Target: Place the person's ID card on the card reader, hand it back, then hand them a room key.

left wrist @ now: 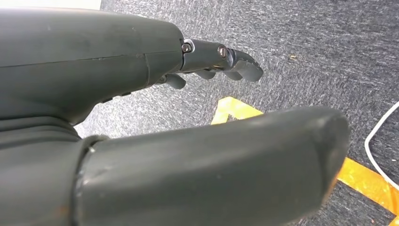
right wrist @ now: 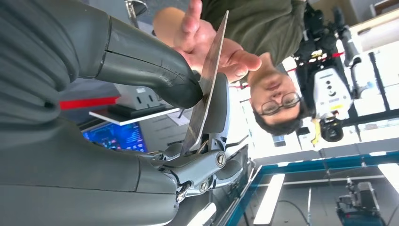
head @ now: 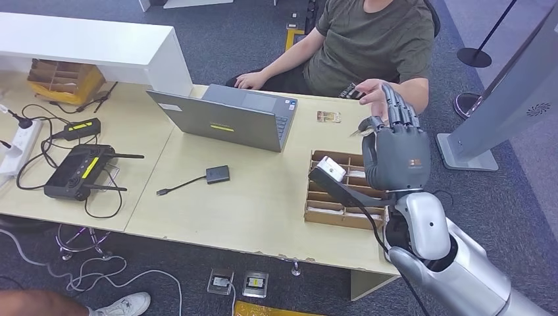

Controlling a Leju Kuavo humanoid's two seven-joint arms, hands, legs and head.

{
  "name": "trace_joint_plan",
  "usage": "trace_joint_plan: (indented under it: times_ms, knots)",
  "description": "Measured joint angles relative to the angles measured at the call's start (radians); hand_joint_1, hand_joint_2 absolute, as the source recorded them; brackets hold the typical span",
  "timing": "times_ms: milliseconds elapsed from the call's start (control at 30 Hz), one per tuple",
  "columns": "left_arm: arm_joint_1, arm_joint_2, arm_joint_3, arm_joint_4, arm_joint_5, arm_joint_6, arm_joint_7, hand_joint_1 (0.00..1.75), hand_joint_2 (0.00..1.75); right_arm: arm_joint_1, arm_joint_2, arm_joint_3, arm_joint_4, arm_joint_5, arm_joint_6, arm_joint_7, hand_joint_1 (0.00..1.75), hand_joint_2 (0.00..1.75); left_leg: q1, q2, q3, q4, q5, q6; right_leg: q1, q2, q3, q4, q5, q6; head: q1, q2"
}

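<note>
The right hand is standing raised above the far side of the desk, pinching a thin card between its thumb and fingers. The person's open hand is waiting just beyond the card's far edge, palm toward it. A compartmented cardboard box is lying below the right hand. The left hand is hanging over carpet, fingers apart, holding nothing.

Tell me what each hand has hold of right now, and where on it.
The right hand pinches a thin card between thumb and fingers, near its middle, raised toward the person's open hand. The left hand holds nothing, fingers apart.
</note>
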Motion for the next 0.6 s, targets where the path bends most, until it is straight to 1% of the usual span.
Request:
trace_joint_plan:
  times_ms: [133, 233, 300, 367, 467, 567, 600]
  knots:
    - [-0.001, 0.000, 0.000, 0.000, -0.002, -0.007, 0.000, 0.00, 0.00, -0.033, 0.047, 0.023, 0.073, -0.037, -0.001, -0.022, 1.75, 1.75, 0.000, 0.000, -0.001, 0.000, 0.000, 0.000, 0.000, 0.000, 0.000, 0.000, 0.000, 0.000, 0.000, 0.000]
    - [-0.002, 0.000, -0.003, 0.000, -0.012, -0.016, 0.000, 0.00, 0.00, -0.076, 0.107, 0.044, 0.172, -0.085, -0.012, -0.033, 1.75, 1.75, 0.000, 0.000, 0.000, 0.000, 0.000, 0.000, 0.000, 0.001, 0.000, 0.001, 0.000, 0.000, 0.000, 0.000]
    - [-0.004, 0.000, -0.011, 0.000, -0.024, -0.023, 0.002, 0.00, 0.00, -0.105, 0.152, 0.054, 0.255, -0.104, -0.019, -0.032, 1.75, 1.75, 0.000, 0.000, 0.000, 0.000, 0.000, 0.000, 0.000, 0.000, 0.000, 0.001, 0.000, 0.000, 0.000, 0.000]
    - [-0.005, -0.001, -0.018, 0.000, -0.030, -0.026, 0.003, 0.00, 0.00, -0.128, 0.185, 0.063, 0.333, -0.123, -0.015, -0.027, 1.75, 1.75, 0.001, -0.001, 0.000, 0.000, 0.001, -0.001, 0.001, -0.001, 0.000, 0.001, 0.000, 0.000, 0.000, 0.000]
    - [-0.005, -0.002, -0.023, 0.000, -0.031, -0.026, 0.003, 0.00, 0.00, -0.140, 0.209, 0.071, 0.403, -0.147, -0.002, -0.023, 1.75, 1.75, 0.001, -0.001, 0.000, 0.000, 0.001, -0.001, 0.001, -0.002, 0.000, 0.001, 0.000, 0.000, 0.000, 0.000]
    - [-0.005, -0.003, -0.024, 0.000, -0.032, -0.026, 0.003, 0.00, 0.00, -0.142, 0.216, 0.071, 0.446, -0.141, 0.017, -0.012, 1.73, 1.75, 0.001, -0.001, 0.000, 0.000, 0.001, 0.000, 0.001, -0.001, 0.000, 0.000, 0.000, 0.000, 0.000, 0.000]
    - [-0.005, -0.003, -0.025, 0.000, -0.033, -0.026, 0.003, 0.00, 0.00, -0.141, 0.215, 0.071, 0.457, -0.138, 0.026, -0.005, 1.59, 1.75, 0.001, -0.001, -0.001, 0.000, 0.001, 0.000, 0.001, -0.001, 0.000, 0.000, 0.000, 0.000, 0.000, 0.000]
